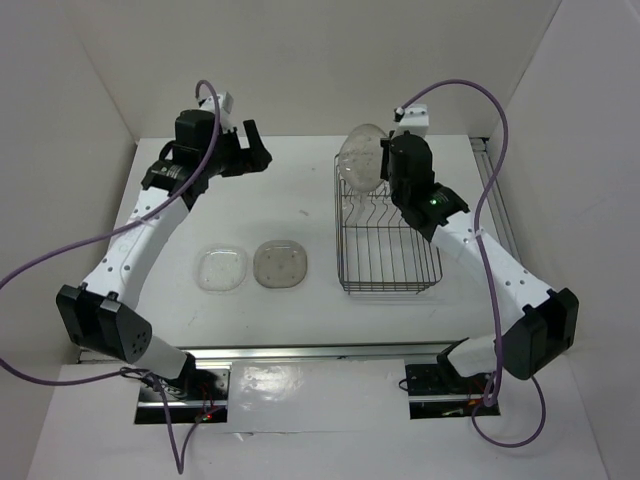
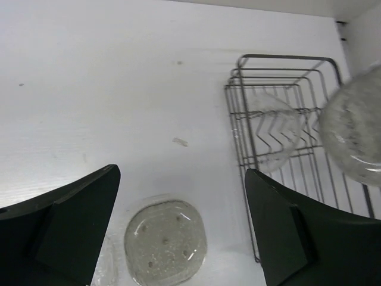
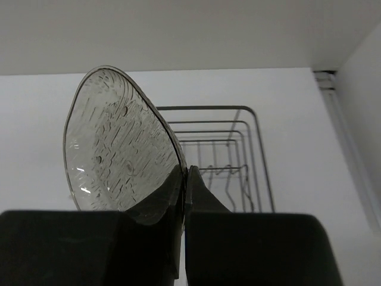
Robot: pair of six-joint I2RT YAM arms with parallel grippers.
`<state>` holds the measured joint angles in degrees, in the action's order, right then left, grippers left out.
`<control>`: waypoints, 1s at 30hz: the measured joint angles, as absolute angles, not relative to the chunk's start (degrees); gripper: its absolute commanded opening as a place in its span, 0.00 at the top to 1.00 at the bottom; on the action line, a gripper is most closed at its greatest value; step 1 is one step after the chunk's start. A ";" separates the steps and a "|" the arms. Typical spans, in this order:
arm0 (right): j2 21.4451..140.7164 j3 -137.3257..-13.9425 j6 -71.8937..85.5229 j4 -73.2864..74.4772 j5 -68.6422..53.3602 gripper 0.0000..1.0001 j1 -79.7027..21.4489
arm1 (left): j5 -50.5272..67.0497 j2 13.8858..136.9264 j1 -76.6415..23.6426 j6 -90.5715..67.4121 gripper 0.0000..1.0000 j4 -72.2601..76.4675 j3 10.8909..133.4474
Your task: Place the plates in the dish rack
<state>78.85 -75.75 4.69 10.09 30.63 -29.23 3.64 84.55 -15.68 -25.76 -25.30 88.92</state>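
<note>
Dish rack (image 1: 390, 262): one plate (image 2: 271, 128) — right fingers (image 3: 159, 199) tight on another plate (image 3: 116, 143) (left fingers (image 2: 74, 223) apart)

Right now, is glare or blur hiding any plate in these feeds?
Top external: even, sharp light, though the clear table plate nearly vanishes against white. Left wrist: the held plate is blurred at the right edge; the racked plate reads faintly among wires. Right wrist: small glints on the held plate, dish rack slightly soft behind, right claw dark.
</note>
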 measured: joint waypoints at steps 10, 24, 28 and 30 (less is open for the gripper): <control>78.41 -75.40 2.87 13.76 48.01 1.00 -26.00 | -2.81 92.86 -12.49 -25.78 0.00 -31.94 90.89; 88.36 -75.40 2.87 13.76 49.54 1.00 -24.43 | -10.50 94.70 -11.92 -25.98 0.00 -36.93 95.04; 90.43 -75.55 2.87 13.87 49.43 1.00 -24.58 | -10.85 95.61 -11.53 -26.13 0.00 -37.69 95.04; 91.42 -75.72 2.90 13.91 49.54 1.00 -24.82 | -10.83 96.05 -11.42 -26.39 0.00 -37.82 95.04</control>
<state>91.42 -75.72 2.90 13.91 49.54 -24.82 -10.83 96.05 -11.42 -26.39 -37.82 95.04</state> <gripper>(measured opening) 0.029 1.000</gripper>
